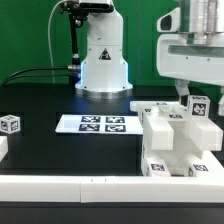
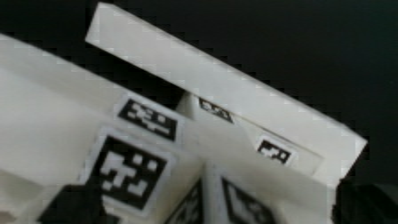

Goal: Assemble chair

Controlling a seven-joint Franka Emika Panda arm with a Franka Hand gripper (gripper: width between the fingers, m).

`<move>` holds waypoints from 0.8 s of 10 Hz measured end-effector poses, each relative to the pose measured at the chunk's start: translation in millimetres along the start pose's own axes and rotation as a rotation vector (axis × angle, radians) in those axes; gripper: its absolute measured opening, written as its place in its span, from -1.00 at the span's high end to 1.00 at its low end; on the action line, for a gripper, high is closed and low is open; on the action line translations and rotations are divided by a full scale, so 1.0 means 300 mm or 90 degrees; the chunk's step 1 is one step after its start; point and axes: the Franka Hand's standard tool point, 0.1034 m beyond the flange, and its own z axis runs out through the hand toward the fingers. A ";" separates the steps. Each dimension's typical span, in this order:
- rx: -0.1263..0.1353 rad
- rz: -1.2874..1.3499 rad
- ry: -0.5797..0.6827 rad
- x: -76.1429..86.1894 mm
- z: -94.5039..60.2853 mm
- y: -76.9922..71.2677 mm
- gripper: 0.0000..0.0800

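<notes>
Black table [image 1: 60, 150] (chair [image 1: 175, 140] upright)

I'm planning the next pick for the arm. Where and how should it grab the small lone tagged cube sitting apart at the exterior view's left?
Grip the small cube across two opposite vertical faces, coming straight down from above. It rests flat on the black table, apart from the marker board and the chair parts, so its sides look free. The gripper appears open, above the chair parts.
</notes>
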 end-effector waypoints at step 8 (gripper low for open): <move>0.001 -0.230 0.003 0.027 -0.003 0.002 0.12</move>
